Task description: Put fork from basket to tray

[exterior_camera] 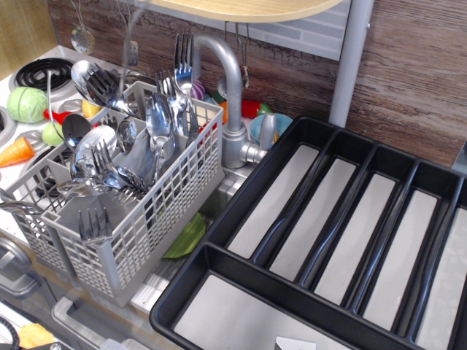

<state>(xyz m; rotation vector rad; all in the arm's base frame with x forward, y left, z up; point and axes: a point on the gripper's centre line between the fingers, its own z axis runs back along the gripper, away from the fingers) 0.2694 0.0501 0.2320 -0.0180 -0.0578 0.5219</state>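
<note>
The grey lattice basket [149, 219] stands at the left, full of steel forks and spoons. One fork [104, 82] hangs above its far left corner with the handle down, next to a spoon bowl [82, 71]. Its slim handle [125, 40] hangs down from the top edge of the view. Other forks stand in the basket at the front [95, 224] and at the back [182, 55]. The black tray [244, 208] fills the right and front, and its pale compartments hold nothing. My gripper is out of view above the frame.
A grey faucet [230, 87] arches between the basket and the tray. A stove burner [36, 71], a green toy cabbage [27, 103] and a toy carrot [16, 152] lie at the far left. A grey pole [352, 58] and a wooden shelf [241, 7] are above.
</note>
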